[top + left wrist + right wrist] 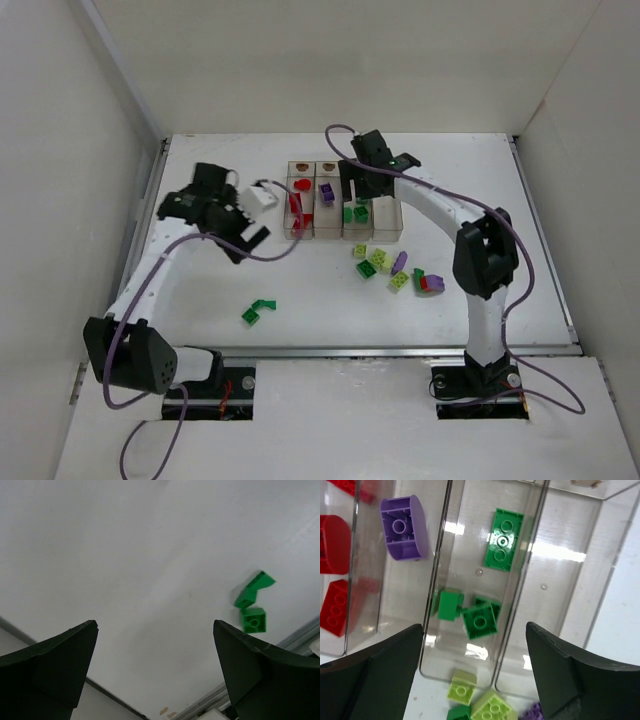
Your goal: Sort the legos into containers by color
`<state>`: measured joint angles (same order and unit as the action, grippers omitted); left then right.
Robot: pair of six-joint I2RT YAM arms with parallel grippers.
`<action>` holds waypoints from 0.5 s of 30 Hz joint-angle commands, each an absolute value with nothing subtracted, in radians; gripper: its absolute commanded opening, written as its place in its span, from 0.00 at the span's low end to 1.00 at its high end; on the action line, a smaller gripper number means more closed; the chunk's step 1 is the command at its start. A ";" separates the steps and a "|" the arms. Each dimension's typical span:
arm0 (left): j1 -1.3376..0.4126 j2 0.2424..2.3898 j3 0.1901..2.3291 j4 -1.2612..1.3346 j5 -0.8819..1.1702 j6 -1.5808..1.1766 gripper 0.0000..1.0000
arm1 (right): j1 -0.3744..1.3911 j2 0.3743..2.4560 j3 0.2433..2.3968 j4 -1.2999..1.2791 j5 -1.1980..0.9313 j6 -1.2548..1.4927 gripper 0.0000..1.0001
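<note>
- Right gripper (475, 626) hangs over the row of containers (388, 237), jaws spread wide and nothing between them.
- Directly under it, the third bin holds three dark green bricks (504, 540). One bin over sits a purple brick (402, 528), and the end bin has red bricks (335, 542). The fourth bin looks bare as far as I can see.
- Left gripper (155, 622) is also spread wide and empty above the bare table (125, 555), with a pair of green bricks (254, 620) lying off to one side.
- My read is that this is the drop-off end of a green delivery, with plenty left to sort.
- A loose pile (395, 270) of yellow-green, green, purple and red pieces lies just in front of the bins.
- Next, the right arm should lift clear of the bin walls, swing back to that pile, and single out one brick without nudging its touching neighbours.
</note>
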<state>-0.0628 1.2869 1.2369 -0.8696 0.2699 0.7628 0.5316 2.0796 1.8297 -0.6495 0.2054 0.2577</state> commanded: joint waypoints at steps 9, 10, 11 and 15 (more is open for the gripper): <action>-0.654 1.331 0.988 -0.910 0.120 0.729 1.00 | 0.601 1.875 1.626 -0.580 0.250 0.298 0.88; -0.679 1.341 0.958 -0.910 0.120 0.704 1.00 | 0.601 1.875 1.626 -0.580 0.250 0.307 0.88; -0.702 1.341 0.945 -0.901 0.120 0.690 1.00 | 0.610 1.875 1.617 -0.580 0.261 0.307 0.88; -0.749 1.383 0.894 -0.839 0.085 0.638 0.95 | 0.611 1.875 1.608 -0.589 0.261 0.325 0.88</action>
